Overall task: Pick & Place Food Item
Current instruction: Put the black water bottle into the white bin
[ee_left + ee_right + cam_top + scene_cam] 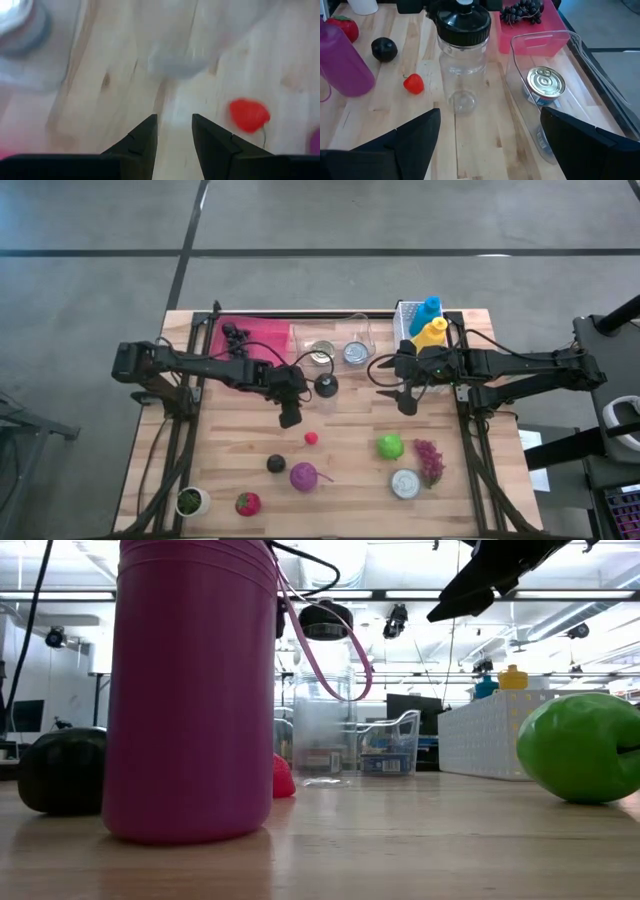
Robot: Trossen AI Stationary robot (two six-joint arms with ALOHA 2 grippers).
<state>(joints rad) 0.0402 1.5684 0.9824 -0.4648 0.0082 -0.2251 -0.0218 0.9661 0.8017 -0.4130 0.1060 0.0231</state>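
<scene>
Target | small red food item (312,437) on surface (350,490), at roughly 4 o'clock from left claw (289,418), nearer arm (fingers part-spread, empty) | right claw (407,402) wide apart, empty, farther, toward 3 o'clock.

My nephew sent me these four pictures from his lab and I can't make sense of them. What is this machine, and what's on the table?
Two dark robot arms work at a wooden table. One picture looks straight down, one looks level across the tabletop, and two come from cameras on the arms' wrists. The left gripper hovers near a small red food item, its fingers parted only narrowly and empty. The right gripper is open and empty. Also on the table: a clear jar with a black lid, a purple bottle, a green fruit, grapes and a clear bin holding cans.
</scene>
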